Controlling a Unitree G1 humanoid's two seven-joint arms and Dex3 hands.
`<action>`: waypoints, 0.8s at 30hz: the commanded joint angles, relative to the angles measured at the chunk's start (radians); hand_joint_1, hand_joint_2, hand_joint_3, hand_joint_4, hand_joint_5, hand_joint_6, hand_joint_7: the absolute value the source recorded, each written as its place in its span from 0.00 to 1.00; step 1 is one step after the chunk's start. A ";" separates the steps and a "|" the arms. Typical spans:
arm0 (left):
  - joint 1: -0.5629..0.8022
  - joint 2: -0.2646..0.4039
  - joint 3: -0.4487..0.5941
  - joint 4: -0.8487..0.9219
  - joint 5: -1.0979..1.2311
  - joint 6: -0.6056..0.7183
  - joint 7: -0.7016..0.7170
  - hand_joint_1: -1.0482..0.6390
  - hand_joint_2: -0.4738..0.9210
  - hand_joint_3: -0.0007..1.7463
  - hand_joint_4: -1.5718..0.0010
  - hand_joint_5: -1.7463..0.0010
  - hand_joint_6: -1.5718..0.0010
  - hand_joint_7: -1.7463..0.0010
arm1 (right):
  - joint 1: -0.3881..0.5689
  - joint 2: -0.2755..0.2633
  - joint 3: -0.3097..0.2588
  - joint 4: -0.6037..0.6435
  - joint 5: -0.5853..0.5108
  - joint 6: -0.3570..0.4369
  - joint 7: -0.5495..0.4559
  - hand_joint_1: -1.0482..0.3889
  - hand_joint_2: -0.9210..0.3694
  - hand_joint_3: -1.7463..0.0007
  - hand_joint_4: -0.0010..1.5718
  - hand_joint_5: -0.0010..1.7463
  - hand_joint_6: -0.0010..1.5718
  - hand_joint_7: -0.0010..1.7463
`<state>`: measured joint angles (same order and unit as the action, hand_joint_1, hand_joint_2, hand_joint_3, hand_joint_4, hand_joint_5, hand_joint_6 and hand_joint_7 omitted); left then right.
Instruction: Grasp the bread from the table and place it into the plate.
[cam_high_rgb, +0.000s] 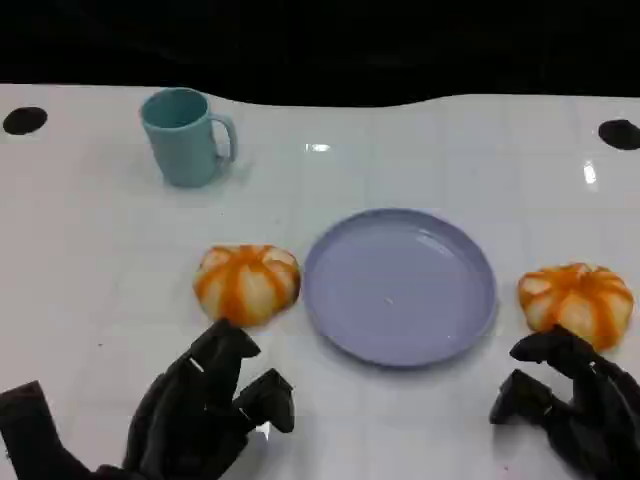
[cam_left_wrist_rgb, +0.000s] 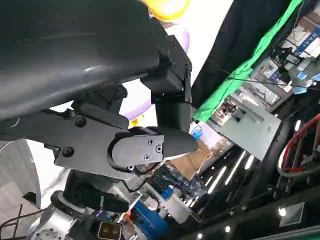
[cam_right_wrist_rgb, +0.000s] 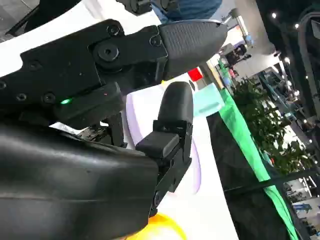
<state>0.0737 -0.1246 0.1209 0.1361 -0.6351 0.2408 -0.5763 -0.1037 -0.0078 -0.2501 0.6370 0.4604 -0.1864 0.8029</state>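
Two breads sat on the desk, one bread (cam_high_rgb: 247, 283) left of the plate (cam_high_rgb: 400, 285), other bread (cam_high_rgb: 577, 302) right. Left hand (cam_high_rgb: 205, 405) and right hand (cam_high_rgb: 565, 400) hovered at near edge, fingers apart, holding nothing.

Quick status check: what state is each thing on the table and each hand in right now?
Left bread: on the table, left of the plate, not held.
Right bread: on the table, right of the plate, not held.
Plate: upright, nothing in it.
Cup: upright, far left.
Left hand: holds nothing, fingers apart.
Right hand: holds nothing, just short of the right bread.
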 joint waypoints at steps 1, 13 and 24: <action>-0.002 0.014 0.009 -0.002 -0.005 0.002 -0.006 0.30 1.00 0.23 0.48 0.00 0.63 0.00 | 0.009 -0.011 -0.003 0.003 0.002 0.013 -0.007 0.37 0.00 0.87 0.40 0.86 0.36 0.67; -0.001 0.014 0.008 -0.003 -0.003 0.004 -0.006 0.30 1.00 0.23 0.48 0.00 0.63 0.00 | 0.008 -0.011 -0.003 0.005 -0.005 -0.002 -0.006 0.37 0.00 0.86 0.41 0.85 0.36 0.68; -0.016 0.026 0.018 0.004 -0.008 0.015 -0.008 0.30 1.00 0.22 0.49 0.00 0.63 0.00 | -0.001 -0.007 -0.004 0.015 -0.004 0.006 -0.010 0.38 0.00 0.87 0.41 0.85 0.36 0.67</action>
<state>0.0689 -0.1240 0.1269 0.1361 -0.6355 0.2454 -0.5763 -0.1060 -0.0077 -0.2534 0.6407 0.4612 -0.1840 0.8077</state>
